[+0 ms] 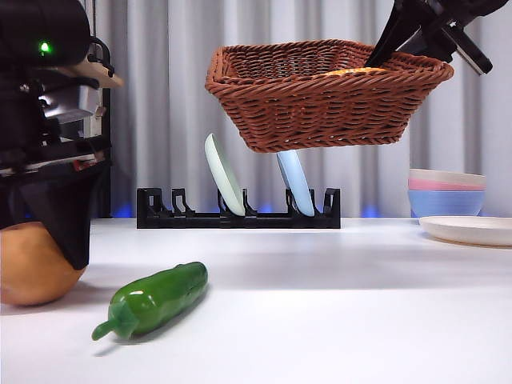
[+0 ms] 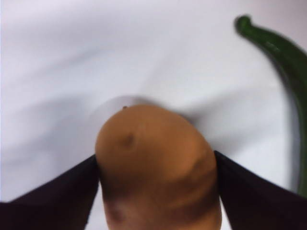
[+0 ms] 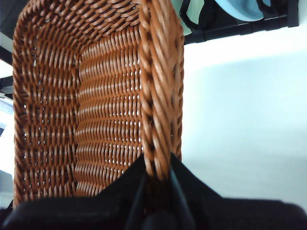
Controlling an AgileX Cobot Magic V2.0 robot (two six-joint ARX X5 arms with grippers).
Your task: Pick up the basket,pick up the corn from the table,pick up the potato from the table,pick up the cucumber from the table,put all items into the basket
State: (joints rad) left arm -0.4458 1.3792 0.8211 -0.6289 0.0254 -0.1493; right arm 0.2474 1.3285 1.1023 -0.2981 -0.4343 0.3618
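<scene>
Two fingers (image 2: 57,191) flanking potato (image 2: 158,172).

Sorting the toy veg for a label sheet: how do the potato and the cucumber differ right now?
The potato is tan, rounded and bulky; the cucumber is dark green, glossy and elongated with a curled stem. The potato sits between the left gripper's jaws; the cucumber lies free. Both rest on the table.

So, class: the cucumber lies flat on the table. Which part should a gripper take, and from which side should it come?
Probably from above, across the thick middle of the cucumber. It lies lengthwise on the table, so its long sides are free for two jaws. The curled stem is thin and would likely slip. The left gripper is nearest but is closed on the potato.
</scene>
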